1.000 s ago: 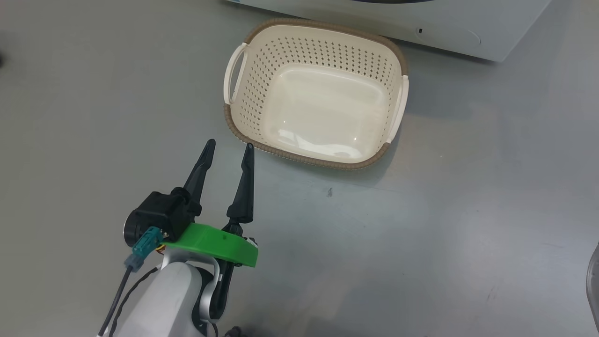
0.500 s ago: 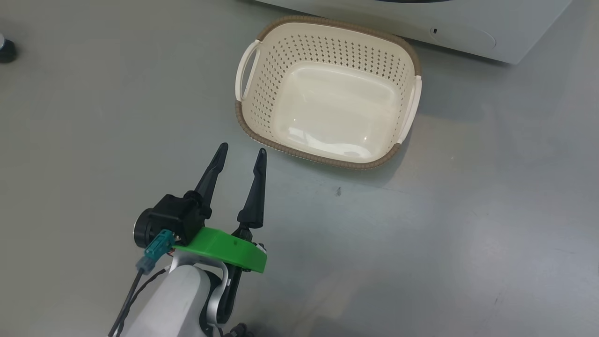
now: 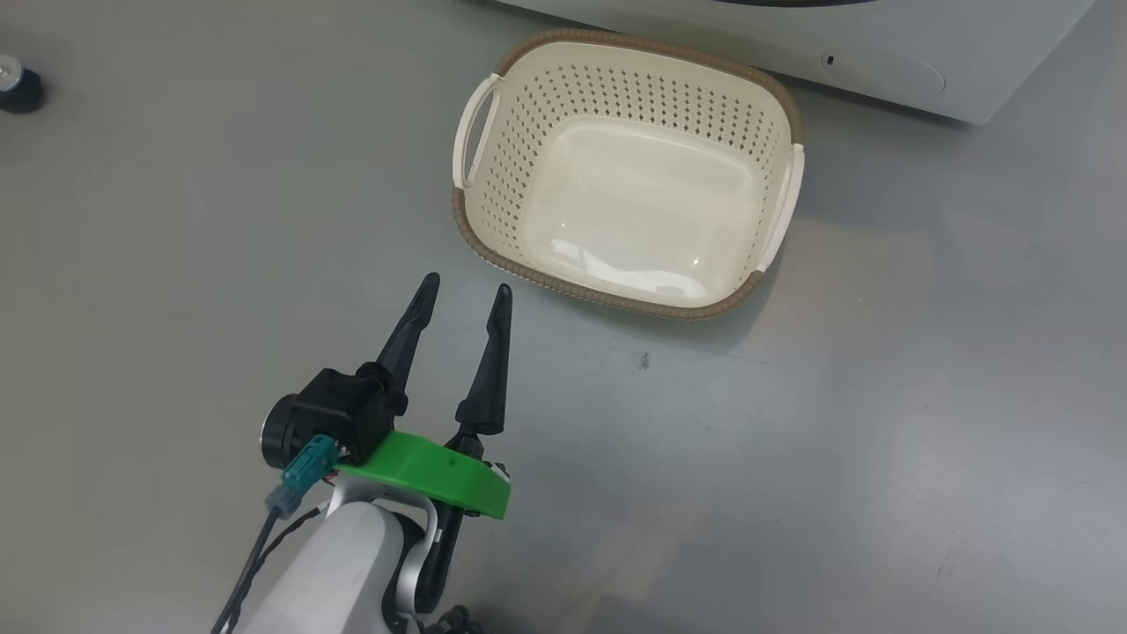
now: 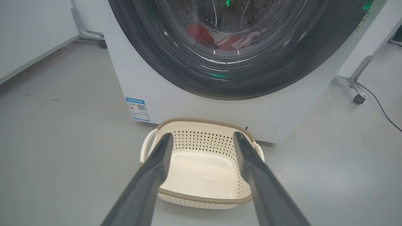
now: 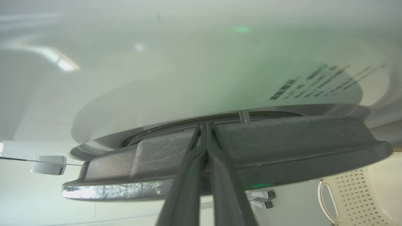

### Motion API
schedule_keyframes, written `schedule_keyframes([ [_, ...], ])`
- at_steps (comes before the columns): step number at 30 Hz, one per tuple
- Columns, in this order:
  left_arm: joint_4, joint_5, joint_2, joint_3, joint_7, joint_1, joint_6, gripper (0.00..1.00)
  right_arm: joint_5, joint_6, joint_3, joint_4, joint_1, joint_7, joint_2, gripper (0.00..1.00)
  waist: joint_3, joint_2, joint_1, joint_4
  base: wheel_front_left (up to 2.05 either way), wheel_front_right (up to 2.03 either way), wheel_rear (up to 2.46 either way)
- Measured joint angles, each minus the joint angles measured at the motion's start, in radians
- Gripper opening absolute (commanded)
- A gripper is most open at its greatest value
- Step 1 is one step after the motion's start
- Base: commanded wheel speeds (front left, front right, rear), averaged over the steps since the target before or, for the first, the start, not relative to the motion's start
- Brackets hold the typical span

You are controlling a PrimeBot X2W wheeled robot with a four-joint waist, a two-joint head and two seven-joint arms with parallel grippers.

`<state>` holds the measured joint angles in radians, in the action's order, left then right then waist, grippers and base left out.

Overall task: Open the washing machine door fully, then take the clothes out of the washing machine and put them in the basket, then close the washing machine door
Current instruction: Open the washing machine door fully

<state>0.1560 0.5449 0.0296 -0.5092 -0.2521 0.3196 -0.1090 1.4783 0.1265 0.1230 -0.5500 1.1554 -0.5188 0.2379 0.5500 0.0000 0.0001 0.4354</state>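
L gripper [image 3: 467, 285] spread open, empty, lower left of frame, near basket [image 3: 616, 301]. R gripper [image 5: 205, 127] fingers pressed together, tips at door [image 5: 298, 141] rim, frame centre; clothes [image 4: 226, 39] behind door glass

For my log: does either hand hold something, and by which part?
Nothing held: left hand open; right hand shut, empty, tips at the washing machine door rim.

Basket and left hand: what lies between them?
The stretch is bare. In the head view, plain grey floor lies between the open left hand and the near corner of the basket.
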Motion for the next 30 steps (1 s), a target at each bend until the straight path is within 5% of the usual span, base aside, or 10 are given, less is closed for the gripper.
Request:
schedule_keyframes([
  [30, 0.004, -0.006, 0.0, -0.02, 0.0, 0.0, -0.002, 1.0, 0.045, 0.001, -0.012, -0.111, 0.056, -0.123, 0.021, 0.0, 0.001, 0.0, 0.0, 0.007, 0.0, 0.0, 0.0],
])
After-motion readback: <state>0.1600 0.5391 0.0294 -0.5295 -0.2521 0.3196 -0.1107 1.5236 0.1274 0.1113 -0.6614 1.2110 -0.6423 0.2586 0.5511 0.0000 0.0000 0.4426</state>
